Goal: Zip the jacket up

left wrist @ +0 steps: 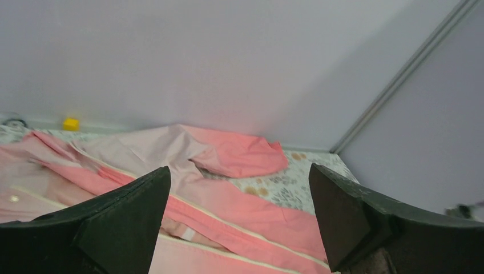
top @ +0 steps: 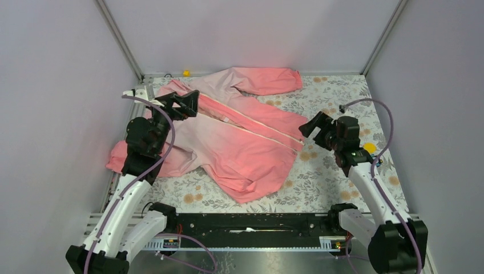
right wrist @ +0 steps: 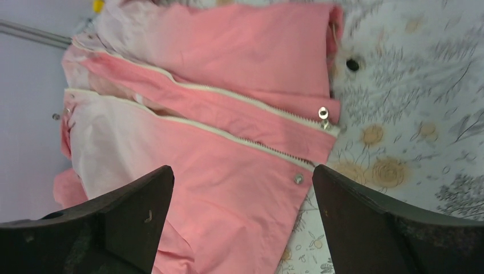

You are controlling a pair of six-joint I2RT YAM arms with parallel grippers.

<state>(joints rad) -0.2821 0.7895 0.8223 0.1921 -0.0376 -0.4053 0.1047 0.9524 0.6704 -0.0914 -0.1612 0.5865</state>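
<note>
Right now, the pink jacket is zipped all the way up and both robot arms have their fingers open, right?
No, the jacket is unzipped: the right wrist view shows its two zipper edges lying apart. The left fingers and right fingers are open, as you said.

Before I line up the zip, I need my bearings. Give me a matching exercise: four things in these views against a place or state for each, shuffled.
Things:
1. zipper
2. left gripper
3. right gripper
4. yellow block

Places or states:
A. jaws open, by the coral hem end of the jacket
B. against the far wall
C. undone, its two halves apart
D. jaws open, over the pale collar end

Pairs: 1-C, 2-D, 3-A, 4-B
</note>
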